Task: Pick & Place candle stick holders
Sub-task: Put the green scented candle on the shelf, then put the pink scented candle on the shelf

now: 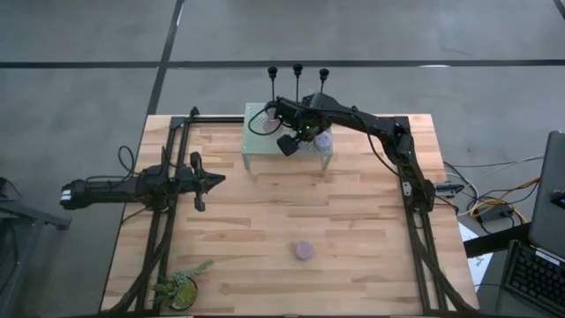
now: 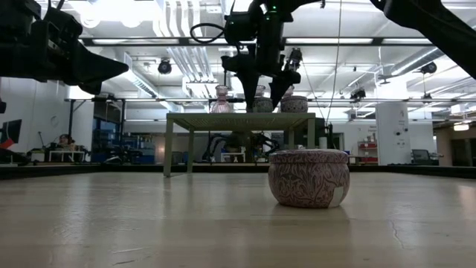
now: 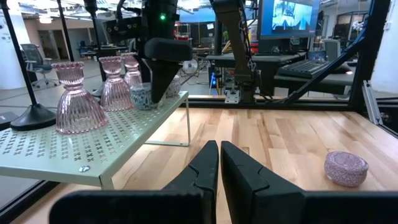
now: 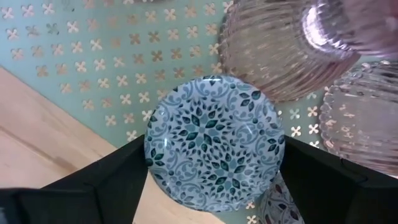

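Note:
A pale green mesh rack (image 1: pixel 265 152) stands at the table's far middle. Three pink cups (image 3: pixel 73 99) and a grey-pink puck (image 2: pixel 294 103) rest on it on their bases. Three black holders (image 1: pixel 298 69) stand at its far side. My right gripper (image 4: pixel 214 186) is over the rack, shut on a blue-patterned puck (image 4: pixel 214 140), which also shows in the left wrist view (image 3: pixel 143 96). A lilac puck (image 1: pixel 304 251) sits flat on the table near its front. My left gripper (image 1: pixel 216 181) is shut and empty above the table's left half. My right gripper pinches the blue puck's round side wall (image 4: pixel 152 149) between its two fingers (image 4: pixel 112 174), one on each side. The fingers come from above, pointing down. The puck is upright, its top up, at the rack's near edge; whether its bottom rests on the rack I cannot tell.
A small green potted plant (image 1: pixel 181 287) stands at the table's near left corner. The pink cups (image 4: pixel 280 50) stand close to the held puck. Bare wood lies between the rack and the lilac puck (image 3: pixel 346 168).

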Available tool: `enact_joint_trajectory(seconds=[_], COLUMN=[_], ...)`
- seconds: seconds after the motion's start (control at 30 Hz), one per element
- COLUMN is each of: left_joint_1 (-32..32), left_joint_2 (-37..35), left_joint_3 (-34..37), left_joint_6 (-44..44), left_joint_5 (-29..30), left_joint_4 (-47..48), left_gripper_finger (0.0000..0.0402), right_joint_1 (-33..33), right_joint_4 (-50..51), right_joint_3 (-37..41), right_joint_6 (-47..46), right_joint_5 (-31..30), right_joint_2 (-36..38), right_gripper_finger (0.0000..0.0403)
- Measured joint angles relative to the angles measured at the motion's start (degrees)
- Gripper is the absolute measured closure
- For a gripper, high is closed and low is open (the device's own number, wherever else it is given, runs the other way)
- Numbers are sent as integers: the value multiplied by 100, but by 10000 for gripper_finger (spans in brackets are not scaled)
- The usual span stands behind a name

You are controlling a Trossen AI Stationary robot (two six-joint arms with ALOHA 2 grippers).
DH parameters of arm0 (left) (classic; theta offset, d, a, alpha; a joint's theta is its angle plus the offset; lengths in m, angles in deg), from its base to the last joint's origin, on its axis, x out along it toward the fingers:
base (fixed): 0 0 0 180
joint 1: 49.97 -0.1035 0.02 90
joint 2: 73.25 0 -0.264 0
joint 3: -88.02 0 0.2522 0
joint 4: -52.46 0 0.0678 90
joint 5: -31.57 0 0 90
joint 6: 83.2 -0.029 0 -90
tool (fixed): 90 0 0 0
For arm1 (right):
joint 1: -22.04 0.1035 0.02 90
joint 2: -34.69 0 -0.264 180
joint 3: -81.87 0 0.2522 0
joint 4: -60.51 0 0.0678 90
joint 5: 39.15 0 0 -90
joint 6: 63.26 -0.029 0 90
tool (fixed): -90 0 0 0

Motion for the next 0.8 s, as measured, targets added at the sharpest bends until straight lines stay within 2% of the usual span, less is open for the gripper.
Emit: enact_joint_trajectory(seconds=[0.47, 0.8], left_joint_1=[-2, -2], left_joint_2=[0, -1], left_joint_3=[0, 0], left_joint_6=[-1, 1], left_joint_5=[1, 0], left_joint_4=[0, 0], left_gripper_finger=[378, 378], right_joint_1=[229, 308], right_joint_4=[140, 191], right_joint_3=[-15, -22], right_joint_6=[640, 731], right_joint_5=[38, -155], right_joint_2=[163, 486], right_gripper_finger=[70, 63])
